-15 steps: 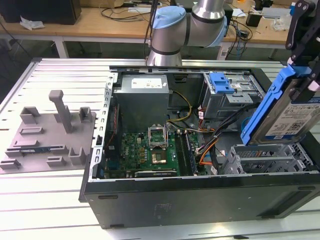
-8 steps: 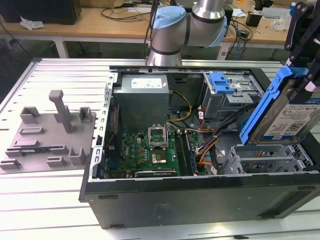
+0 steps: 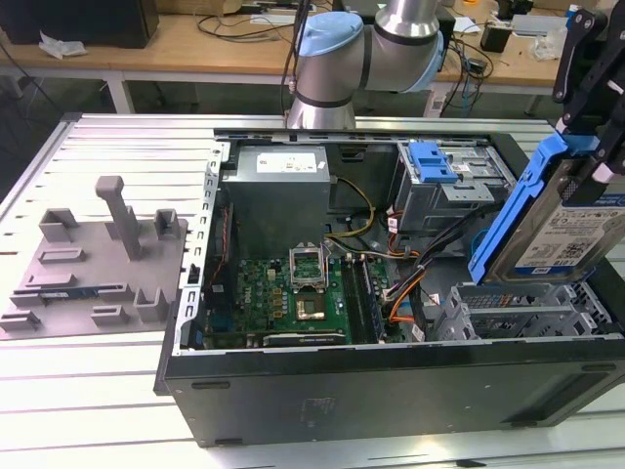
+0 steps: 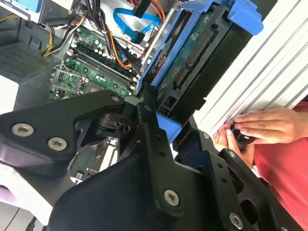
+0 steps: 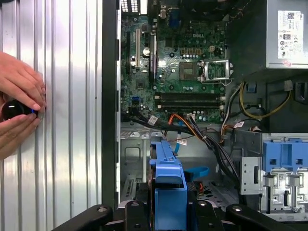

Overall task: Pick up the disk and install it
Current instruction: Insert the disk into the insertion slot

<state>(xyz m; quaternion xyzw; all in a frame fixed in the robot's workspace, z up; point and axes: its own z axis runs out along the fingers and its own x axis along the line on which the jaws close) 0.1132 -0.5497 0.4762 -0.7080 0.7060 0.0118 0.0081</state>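
The disk (image 3: 559, 231), a silver drive with a white-and-blue label in a blue carrier bracket, hangs tilted on edge above the grey drive bay (image 3: 518, 315) at the open computer case's front corner, on the exterior view's right. My gripper (image 3: 583, 147) holds the disk's upper end. In both wrist views the black fingers clamp the blue carrier. In the second wrist view the gripper (image 4: 161, 120) holds the disk (image 4: 195, 57) with its circuit-board side showing. In the first wrist view the disk (image 5: 168, 180) sits edge-on in the gripper (image 5: 168, 214) over the bay.
The open case (image 3: 391, 396) holds a green motherboard (image 3: 288, 293), loose cables and a second drive cage with a blue latch (image 3: 433, 161). A grey fixture block (image 3: 88, 254) lies on the ribbed table. A person's hands (image 5: 19, 103) rest on a dark knob beside the case.
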